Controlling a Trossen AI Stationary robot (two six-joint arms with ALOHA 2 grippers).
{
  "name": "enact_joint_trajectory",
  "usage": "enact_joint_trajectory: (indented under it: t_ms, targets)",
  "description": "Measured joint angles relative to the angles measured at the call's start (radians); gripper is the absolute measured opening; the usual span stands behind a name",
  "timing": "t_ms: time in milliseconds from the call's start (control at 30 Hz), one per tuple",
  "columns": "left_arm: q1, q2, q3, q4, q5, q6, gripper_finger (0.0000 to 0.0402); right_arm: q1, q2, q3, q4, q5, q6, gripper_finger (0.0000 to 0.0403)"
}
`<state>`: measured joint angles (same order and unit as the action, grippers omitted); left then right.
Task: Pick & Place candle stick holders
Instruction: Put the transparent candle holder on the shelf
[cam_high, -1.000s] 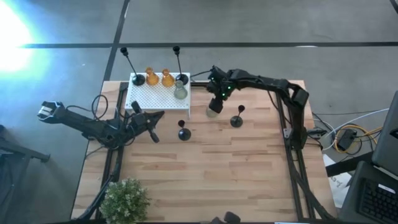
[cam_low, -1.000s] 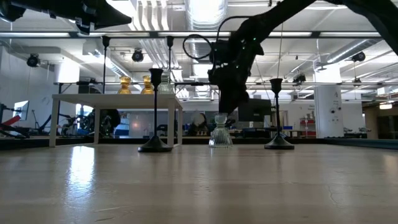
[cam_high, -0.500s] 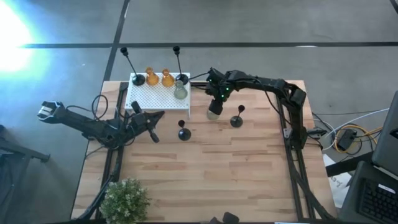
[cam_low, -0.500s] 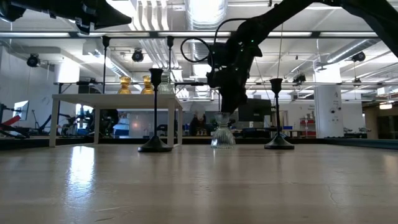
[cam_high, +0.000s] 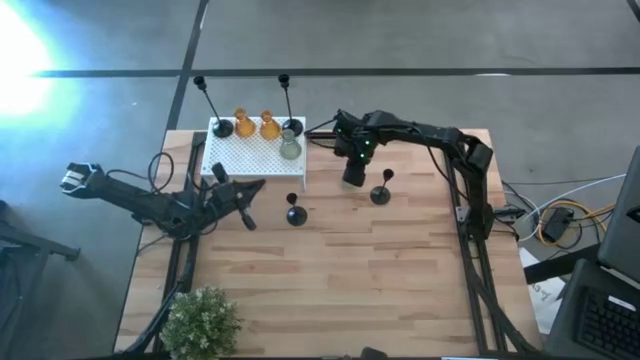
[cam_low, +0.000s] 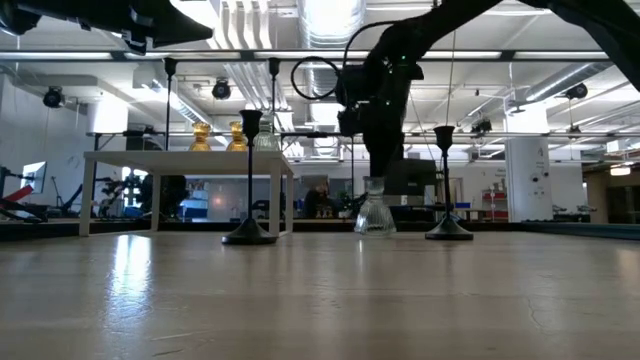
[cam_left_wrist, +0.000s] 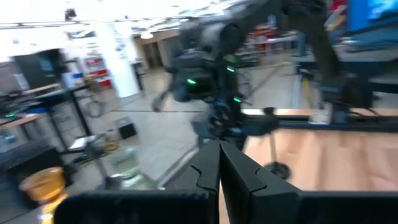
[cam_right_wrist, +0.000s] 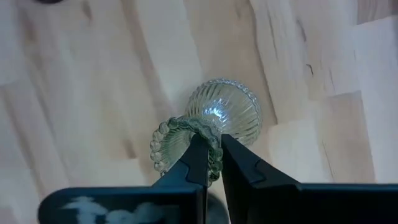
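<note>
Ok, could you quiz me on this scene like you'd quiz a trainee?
1. True or false: the right tool grips a glass holder by its rim.
2. How many amber holders stand on the white box?
3. The left tool is: A) holding a black holder, B) shut and empty, C) resting on the plant.

Key: 1 true; 2 two; 3 B.
</note>
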<state>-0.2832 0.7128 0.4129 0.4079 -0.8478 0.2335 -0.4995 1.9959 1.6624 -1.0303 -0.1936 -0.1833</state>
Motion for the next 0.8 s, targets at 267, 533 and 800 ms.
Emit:
enact_joint_trajectory:
  t_ms: [267, 533, 800]
  targets:
    - [0.0, 0.004, 0.015, -0.058, 0.25, -0.039, 0.0025, 0.048, -0.094, 0.113, -0.185, -0.01, -0.03, 0.0014]
    - [0.001, 0.062, 0.045, -0.085, 0.259, -0.087, 0.0125, 0.181, -0.203, 0.259, -0.279, -0.016, -0.003, 0.0014]
    - [0.01, 0.216, 0.138, -0.083, 0.351, -0.077, 0.015, 0.345, -0.211, 0.387, -0.277, -0.018, 0.003, 0.0014]
